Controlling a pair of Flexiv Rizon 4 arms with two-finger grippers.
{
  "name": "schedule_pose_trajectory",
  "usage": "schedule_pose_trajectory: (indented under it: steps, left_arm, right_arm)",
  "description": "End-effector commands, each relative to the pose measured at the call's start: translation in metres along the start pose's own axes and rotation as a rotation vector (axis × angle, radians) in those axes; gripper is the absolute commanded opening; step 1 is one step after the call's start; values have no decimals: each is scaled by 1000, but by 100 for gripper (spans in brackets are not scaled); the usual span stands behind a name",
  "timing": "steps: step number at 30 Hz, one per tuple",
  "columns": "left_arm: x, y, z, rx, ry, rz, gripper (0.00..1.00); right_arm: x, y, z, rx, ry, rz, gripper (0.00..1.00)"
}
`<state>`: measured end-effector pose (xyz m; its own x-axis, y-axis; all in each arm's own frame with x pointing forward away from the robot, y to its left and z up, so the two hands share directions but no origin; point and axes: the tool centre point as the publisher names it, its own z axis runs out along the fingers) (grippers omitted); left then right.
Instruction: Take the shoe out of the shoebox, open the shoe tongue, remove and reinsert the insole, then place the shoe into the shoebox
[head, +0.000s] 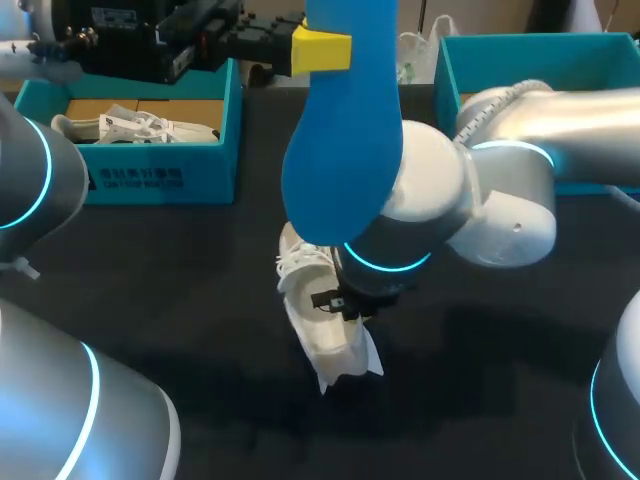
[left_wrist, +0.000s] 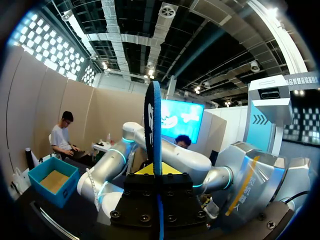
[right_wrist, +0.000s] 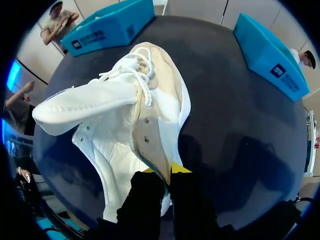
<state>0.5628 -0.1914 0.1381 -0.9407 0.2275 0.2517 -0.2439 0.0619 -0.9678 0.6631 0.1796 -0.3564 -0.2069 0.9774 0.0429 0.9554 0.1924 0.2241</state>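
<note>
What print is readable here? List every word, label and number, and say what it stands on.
Left shoebox, front wall: white print, too blurred to read.
Right blue box, side wall: dark label with white print, too small to read.
Blue insole in the left pincer: nothing legible.
White shoe in the right pincer: no print visible.
So nothing can be quoted.

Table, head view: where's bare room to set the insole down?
Free: dark table in front of the shoebox, left of the shoe; also front right of the shoe. Crowded: centre, right arm over the shoe.
</note>
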Motion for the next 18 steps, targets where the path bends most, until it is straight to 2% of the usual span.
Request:
schedule_pose_trajectory:
  steps: [1, 8, 18]
  left_arm:
    - [-1, 0, 1, 1, 3, 1, 0]
    - [-1, 0, 1, 1, 3, 1, 0]
    - [-1, 0, 1, 1, 3, 1, 0]
  right_arm:
    - [-9, -5, 10, -5, 68, 3, 0]
    - [-15, -10, 17, 5, 90, 14, 0]
    - [-16, -17, 17, 13, 86, 44, 0]
